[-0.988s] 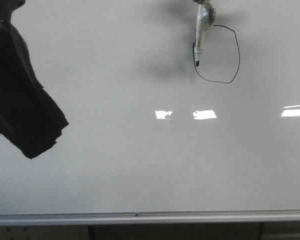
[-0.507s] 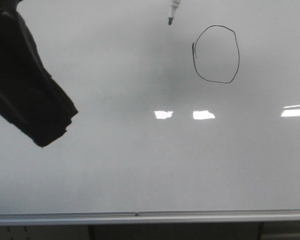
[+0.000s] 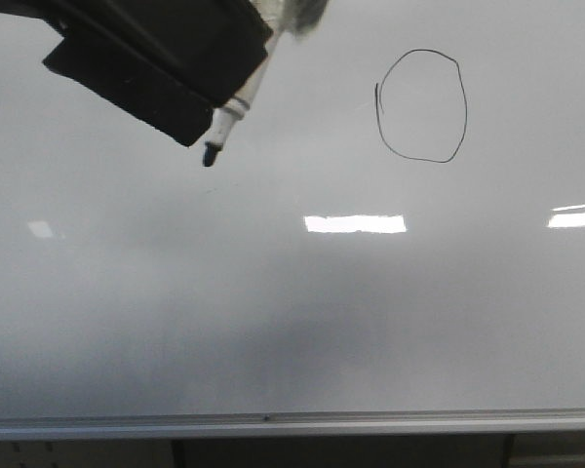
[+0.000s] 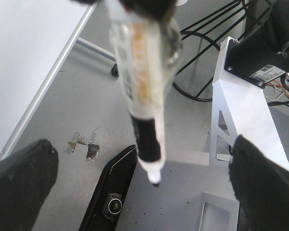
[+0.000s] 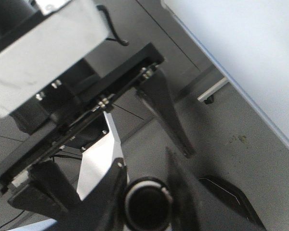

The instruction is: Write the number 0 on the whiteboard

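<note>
The number 0 (image 3: 465, 102), a thin black oval outline, stands at the upper right of the whiteboard (image 3: 292, 322). My left gripper (image 3: 166, 58) is a dark mass at the top left, well left of the 0. A tape-wrapped marker (image 3: 236, 102) sticks out from it, tip down. In the left wrist view the marker (image 4: 142, 96) hangs in the middle of the left gripper (image 4: 142, 144), whose fingers (image 4: 19, 187) stand far apart and clear of it. My right gripper (image 5: 147, 192) grips a black round-ended cylinder (image 5: 147, 209) and is out of the front view.
A silver rail (image 3: 273, 421) runs along the board's near edge. Bright light reflections (image 3: 356, 223) lie across the middle. Off the board are grey floor, black cables (image 4: 207, 29) and an aluminium bracket (image 4: 241, 110) of the robot base. The board's edge (image 5: 250, 53) shows beside the right arm.
The marker has left the 0's left side and moved up, then left. The dark left gripper swung from the lower left to the top left. The 0 is unchanged.
</note>
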Motion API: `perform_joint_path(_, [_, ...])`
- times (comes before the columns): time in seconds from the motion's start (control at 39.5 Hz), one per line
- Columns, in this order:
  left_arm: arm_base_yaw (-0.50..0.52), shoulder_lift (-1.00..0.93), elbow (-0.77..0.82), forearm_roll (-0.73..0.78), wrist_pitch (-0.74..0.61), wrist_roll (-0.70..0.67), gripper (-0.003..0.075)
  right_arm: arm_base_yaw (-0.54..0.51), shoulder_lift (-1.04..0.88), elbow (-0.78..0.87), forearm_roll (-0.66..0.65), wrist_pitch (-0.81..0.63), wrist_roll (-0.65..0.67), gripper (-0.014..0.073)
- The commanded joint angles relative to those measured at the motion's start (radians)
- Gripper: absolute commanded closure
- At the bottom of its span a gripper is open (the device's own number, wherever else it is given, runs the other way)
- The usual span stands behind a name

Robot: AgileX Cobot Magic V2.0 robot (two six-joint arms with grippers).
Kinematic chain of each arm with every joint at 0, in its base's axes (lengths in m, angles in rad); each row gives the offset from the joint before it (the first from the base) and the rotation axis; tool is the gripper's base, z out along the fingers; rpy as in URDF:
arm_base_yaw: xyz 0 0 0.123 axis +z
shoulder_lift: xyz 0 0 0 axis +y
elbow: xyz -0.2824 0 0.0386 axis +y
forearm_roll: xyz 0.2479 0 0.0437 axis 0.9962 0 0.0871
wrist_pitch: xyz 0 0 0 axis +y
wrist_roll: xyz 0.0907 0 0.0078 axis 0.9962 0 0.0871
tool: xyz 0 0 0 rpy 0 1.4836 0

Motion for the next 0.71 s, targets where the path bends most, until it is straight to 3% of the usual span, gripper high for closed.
perform_joint_path(0.0, [-0.008,-0.035,-0.030,-0.073,-0.003,0.007,0.0030,0.027,-0.039,-0.023,0.089,0.026,-0.018,0.0655])
perform_joint_path(0.05, [-0.008,-0.035,-0.030,-0.073,-0.001,0.007,0.0051,0.028,-0.039,-0.023,0.101,0.025,-0.018,0.0655])
perform_joint_path(0.13, [-0.008,-0.035,-0.030,-0.073,0.001,0.007,0.0160,0.028,-0.039,-0.023,0.115,0.032,-0.024,0.0655])
perform_joint_path(0.35, [-0.008,-0.035,-0.030,-0.073,0.044,0.029,0.0728,0.028,-0.039,-0.023,0.117,0.024,-0.037,0.0655])
perform_joint_path(0.46, [-0.008,-0.035,-0.030,-0.073,0.055,0.037,0.0740,0.028,-0.039,-0.023,0.126,0.006,-0.037,0.0649])
perform_joint_path(0.51, [-0.008,-0.035,-0.030,-0.069,0.055,0.037,0.0740,0.028,-0.039,-0.023,0.148,0.000,-0.050,0.0599])
perform_joint_path(0.68, [-0.008,-0.035,-0.030,-0.047,0.040,0.037,0.0740,0.026,-0.042,-0.039,0.223,-0.001,-0.114,0.0180])
